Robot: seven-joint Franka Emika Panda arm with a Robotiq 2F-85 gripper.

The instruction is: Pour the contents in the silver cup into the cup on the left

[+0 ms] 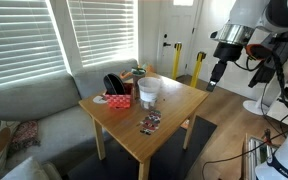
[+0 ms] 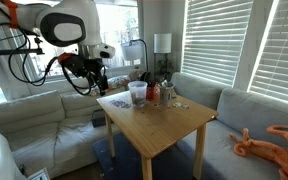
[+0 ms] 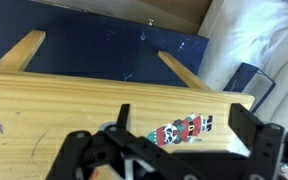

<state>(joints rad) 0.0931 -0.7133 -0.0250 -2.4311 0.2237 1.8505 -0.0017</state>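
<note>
The silver cup is pale and wide-mouthed. It stands near the far side of the wooden table, and it also shows in an exterior view. A squat red container stands beside it. Small items crowd behind the cup, and I cannot tell which of them is a cup. My gripper hangs in the air off the table's side, away from the cup, and it also shows in an exterior view. In the wrist view the gripper is open and empty above the table edge, and the cup is out of view.
A flat Santa figure lies on the table near its front edge. A grey sofa wraps around the table. An orange octopus toy lies on the sofa. A dark rug lies under the table. A lamp stands behind.
</note>
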